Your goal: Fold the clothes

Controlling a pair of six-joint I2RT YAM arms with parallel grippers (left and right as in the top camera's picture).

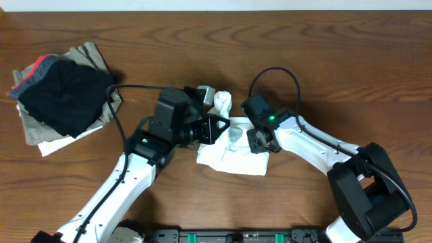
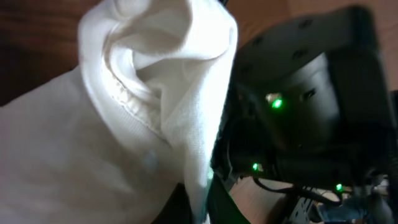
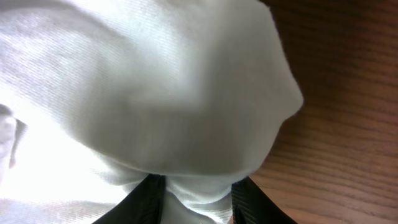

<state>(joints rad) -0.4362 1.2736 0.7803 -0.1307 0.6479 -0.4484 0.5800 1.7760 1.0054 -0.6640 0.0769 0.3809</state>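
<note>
The left pincer (image 1: 219,127) pinches the cloth and the right pincer (image 1: 259,144) is part open around it, so uneven pulling may slip the thin fabric free or bunch it up.

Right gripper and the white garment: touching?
Touching. Right wrist view shows the white garment bunched between the fingers of the right gripper.

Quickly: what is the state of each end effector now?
Left end effector: closed, holding the white garment.
Right end effector: part open around a bunch of the same white garment.
</note>
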